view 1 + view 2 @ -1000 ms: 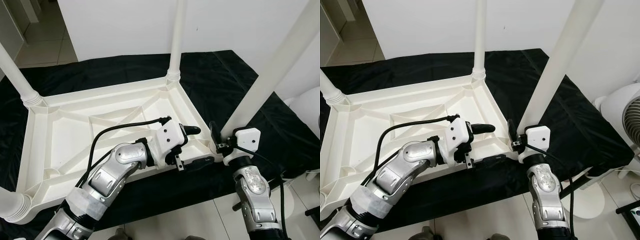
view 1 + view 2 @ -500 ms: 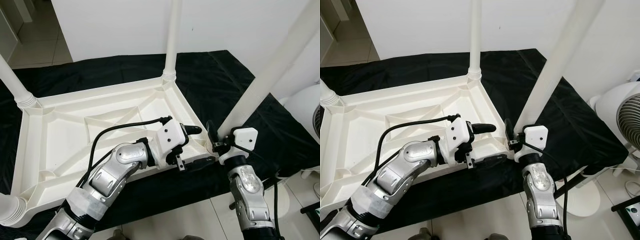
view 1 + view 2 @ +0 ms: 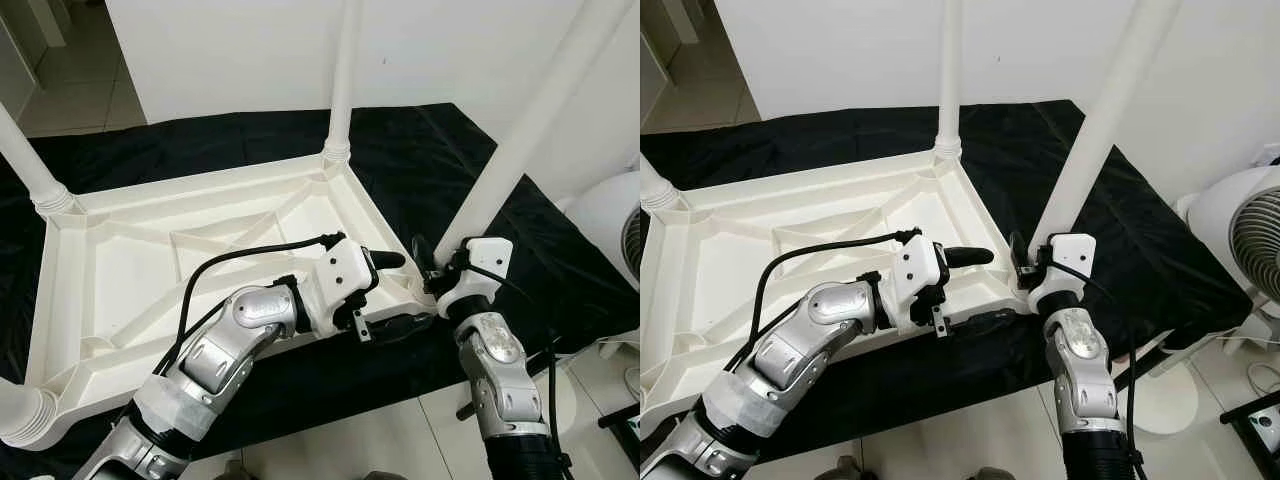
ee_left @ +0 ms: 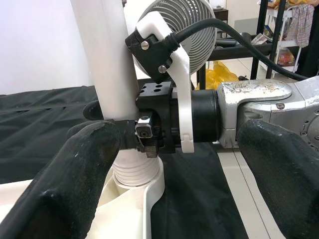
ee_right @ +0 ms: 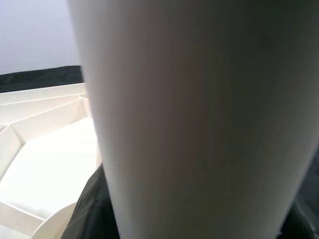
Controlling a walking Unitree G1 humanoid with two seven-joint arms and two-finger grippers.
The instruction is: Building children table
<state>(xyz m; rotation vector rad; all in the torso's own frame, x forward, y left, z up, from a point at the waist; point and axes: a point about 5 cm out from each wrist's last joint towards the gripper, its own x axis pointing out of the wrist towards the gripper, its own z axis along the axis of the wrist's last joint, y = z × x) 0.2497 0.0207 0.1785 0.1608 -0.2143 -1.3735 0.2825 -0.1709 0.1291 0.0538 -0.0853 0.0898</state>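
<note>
- The white plastic table [image 3: 190, 250] lies upside down on a black cloth [image 3: 430, 160] spread over a raised work table, its ribbed underside facing up and its long side running across the robot's front.
- Four white legs stand up from its corners: one at the far right corner [image 3: 343, 80], one at the far left corner [image 3: 30, 160], one at the near left corner [image 3: 18, 415], and the near right leg [image 3: 530, 130], which leans up and away to the robot's right.
- The right gripper [image 3: 432, 275] is at the foot of the near right leg, just above the ribbed collar where the leg meets the table corner.
- In the left wrist view one black finger [image 4: 102, 110] of the right gripper lies against the leg's side; the right wrist view has the leg close up between dark finger shapes. The fingers are closed around the leg.
- The left gripper [image 3: 395, 290] rests at the table's near right edge, just beside the right gripper. Its two fingers are spread wide apart, one above the rim and one lower against the table's outer edge, and they clasp nothing.
- In the left wrist view the left gripper's padded fingers [image 4: 75, 169] frame the leg base and the right wrist.
- A white fan [image 3: 1240, 240] stands on the tiled floor to the robot's right, off the cloth.
</note>
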